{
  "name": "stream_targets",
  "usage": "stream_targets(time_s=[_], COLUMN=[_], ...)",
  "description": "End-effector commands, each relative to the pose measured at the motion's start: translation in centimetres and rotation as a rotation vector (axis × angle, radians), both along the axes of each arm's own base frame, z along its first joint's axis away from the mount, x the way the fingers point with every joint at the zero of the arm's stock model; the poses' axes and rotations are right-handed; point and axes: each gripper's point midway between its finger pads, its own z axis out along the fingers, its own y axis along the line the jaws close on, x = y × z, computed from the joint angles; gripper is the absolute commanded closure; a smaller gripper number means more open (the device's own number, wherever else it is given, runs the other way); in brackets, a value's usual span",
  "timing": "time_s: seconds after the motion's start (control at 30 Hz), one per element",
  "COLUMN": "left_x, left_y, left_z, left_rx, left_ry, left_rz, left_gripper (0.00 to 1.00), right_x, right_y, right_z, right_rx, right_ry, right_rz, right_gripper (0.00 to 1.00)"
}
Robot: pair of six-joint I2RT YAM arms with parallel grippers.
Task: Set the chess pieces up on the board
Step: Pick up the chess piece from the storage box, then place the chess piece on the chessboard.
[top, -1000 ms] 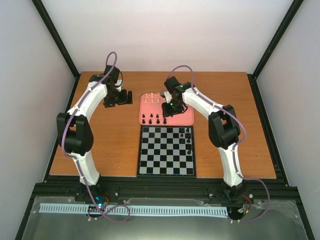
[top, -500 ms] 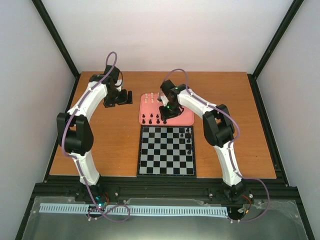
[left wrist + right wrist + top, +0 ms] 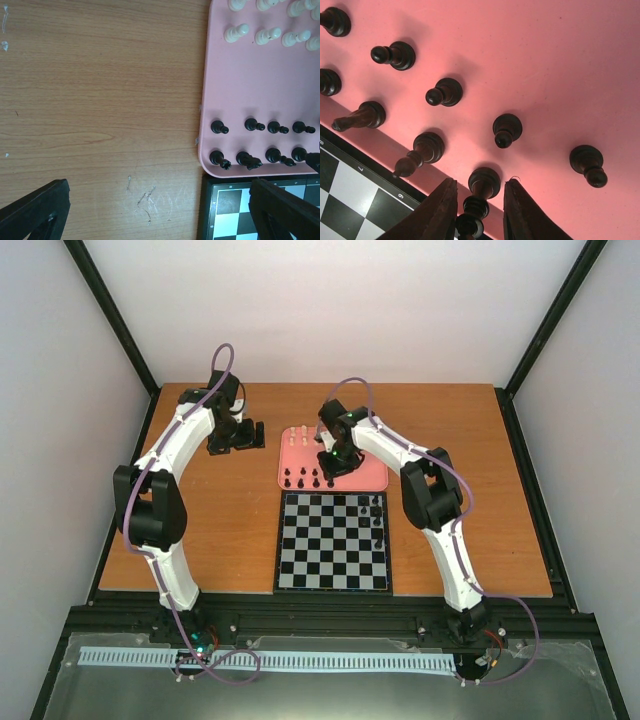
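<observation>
**Black piece bracketed on the tray's board-side edge**

The right gripper (image 3: 481, 186) is spread narrowly around a black chess piece (image 3: 478, 202) on the pink tray (image 3: 545, 60). The piece looks light, rigid, slick and tippy, so pinch its slim waist. The left gripper (image 3: 159, 186), spread wide, hovers over the worktop (image 3: 100, 100) left of the tray.

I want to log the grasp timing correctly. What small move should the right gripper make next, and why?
Probably close the right gripper. In its wrist view its fingers stand on both sides of one upright black piece on the pink tray, with thin gaps showing, so it looks centred but not yet gripped.
</observation>
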Motion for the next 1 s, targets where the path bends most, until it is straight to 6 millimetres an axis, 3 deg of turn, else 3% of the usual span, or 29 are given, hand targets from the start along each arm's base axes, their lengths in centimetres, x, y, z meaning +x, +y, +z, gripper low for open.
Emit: stream_targets(time_s=[0.0, 0.17, 0.37, 0.47, 0.6, 0.7, 0.97], left_x=[0.8, 0.8, 0.8, 0.7, 0.7, 0.7, 0.6], left_y=[-0.1, 0.0, 0.0, 0.0, 0.0, 0.0, -0.1], left_z=[1.1, 1.1, 1.2, 1.2, 1.3, 1.3, 1.1], left_rx=[-0.002, -0.001, -0.001, 0.0, 0.0, 0.0, -0.007], left_ry=[-0.031, -0.03, -0.031, -0.031, -0.033, -0.034, -0.031], left_rz=[0.004, 0.004, 0.005, 0.005, 0.005, 0.005, 0.006], left_gripper=[0.0, 0.0, 0.0, 0.0, 0.0, 0.0, 0.0], right_x=[0.0, 0.0, 0.5, 0.9, 0.6, -0.6, -7.4], right_y=[-0.1, -0.1, -0.3, -0.5, -1.3, -2.7, -8.9], right_z=[-0.2, -0.4, 0.7, 2.9, 7.6, 9.7, 10.0], right_rx=[-0.023, -0.028, -0.037, -0.034, -0.017, -0.031, -0.075], right_ry=[0.005, 0.008, -0.021, -0.063, -0.136, -0.161, -0.141], right_rz=[0.004, 0.003, 0.002, -0.003, -0.022, -0.04, -0.125], right_gripper=[0.73, 0.79, 0.86, 0.87, 0.87, 0.87, 0.87])
